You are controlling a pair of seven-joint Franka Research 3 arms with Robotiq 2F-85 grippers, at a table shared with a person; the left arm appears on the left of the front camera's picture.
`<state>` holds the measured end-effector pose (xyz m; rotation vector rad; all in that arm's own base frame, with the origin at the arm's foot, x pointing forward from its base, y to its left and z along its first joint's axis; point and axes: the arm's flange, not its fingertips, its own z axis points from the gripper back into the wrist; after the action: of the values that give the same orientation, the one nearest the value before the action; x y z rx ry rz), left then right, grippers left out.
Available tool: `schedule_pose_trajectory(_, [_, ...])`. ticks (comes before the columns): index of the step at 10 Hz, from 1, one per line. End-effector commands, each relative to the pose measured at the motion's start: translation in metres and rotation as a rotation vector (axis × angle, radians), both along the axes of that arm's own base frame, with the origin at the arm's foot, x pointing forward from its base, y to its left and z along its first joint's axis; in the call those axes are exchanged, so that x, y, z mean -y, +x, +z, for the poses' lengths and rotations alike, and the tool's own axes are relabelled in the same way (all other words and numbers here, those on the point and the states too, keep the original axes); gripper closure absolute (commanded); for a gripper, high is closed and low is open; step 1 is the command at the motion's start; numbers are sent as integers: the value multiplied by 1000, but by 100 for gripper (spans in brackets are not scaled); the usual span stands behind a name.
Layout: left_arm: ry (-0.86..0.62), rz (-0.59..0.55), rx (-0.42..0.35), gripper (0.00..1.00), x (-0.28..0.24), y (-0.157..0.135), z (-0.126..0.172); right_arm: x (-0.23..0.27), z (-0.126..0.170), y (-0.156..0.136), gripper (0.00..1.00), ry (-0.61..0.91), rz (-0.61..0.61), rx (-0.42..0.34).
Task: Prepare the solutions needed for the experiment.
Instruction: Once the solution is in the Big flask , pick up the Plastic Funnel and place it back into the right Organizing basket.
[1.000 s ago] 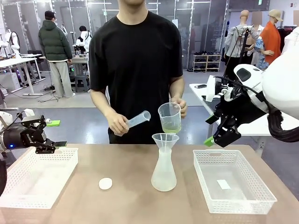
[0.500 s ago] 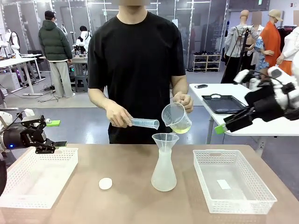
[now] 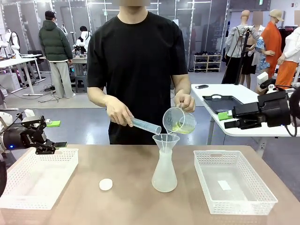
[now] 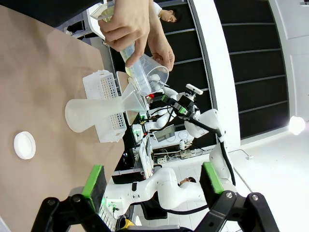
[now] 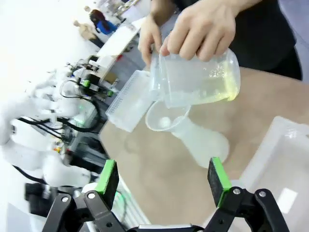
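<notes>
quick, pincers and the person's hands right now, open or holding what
Left pincer: open, empty.
Right pincer: open, empty.
One hand: holds a cylinder.
Other hand: holds a beaker of solution.

Pale yellow-green solution (image 3: 181,129) pools low in the tilted beaker (image 3: 174,116).

No legible text or labels.

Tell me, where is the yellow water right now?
In the front view, the yellow-green liquid sits inside the tilted beaker in the person's hand, mid-table, just above the funnel on the flask.
</notes>
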<state>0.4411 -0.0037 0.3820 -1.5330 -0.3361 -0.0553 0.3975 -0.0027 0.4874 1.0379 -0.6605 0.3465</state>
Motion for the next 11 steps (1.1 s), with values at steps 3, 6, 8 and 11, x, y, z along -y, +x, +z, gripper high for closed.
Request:
schedule_pose_trajectory(3, [4, 3, 0, 0, 1, 0, 1, 21, -4, 33, 7, -64, -50, -322])
schedule_pose_trajectory(6, [4, 3, 0, 0, 1, 0, 1, 29, -14, 42, 7, 30, 1, -449])
schedule_pose_trajectory(8, [4, 3, 0, 0, 1, 0, 1, 34, -27, 45, 7, 104, 18, -419])
schedule_pose_trajectory(11, [4, 3, 0, 0, 1, 0, 1, 36, -49, 44, 7, 204, -2, -394])
